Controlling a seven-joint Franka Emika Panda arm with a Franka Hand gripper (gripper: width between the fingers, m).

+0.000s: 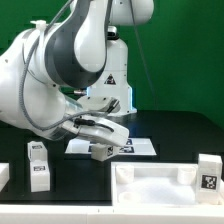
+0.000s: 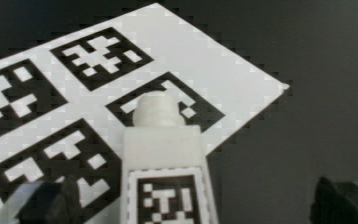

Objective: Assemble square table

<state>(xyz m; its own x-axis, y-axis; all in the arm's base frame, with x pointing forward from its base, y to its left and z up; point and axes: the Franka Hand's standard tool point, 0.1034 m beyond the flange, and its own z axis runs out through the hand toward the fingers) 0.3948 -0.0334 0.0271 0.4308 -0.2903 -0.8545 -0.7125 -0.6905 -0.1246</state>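
white arm is hunched way over, wrist aimed down at the marker board (image 1: 142, 146). the gripper (image 1: 100, 148) is spread wide and holds nothing. one leg (image 2: 158, 150) sits on the board between the fingers (image 2: 25, 200), clear of both. the square top (image 1: 160, 187) is at the front, well apart.

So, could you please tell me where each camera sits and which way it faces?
Exterior view: off the arm, looking across the table at top and legs; arm and gripper show.
Wrist view: on the wrist, looking down at a leg and the marker board; open fingertips show.
Shared: marker board, gripper.
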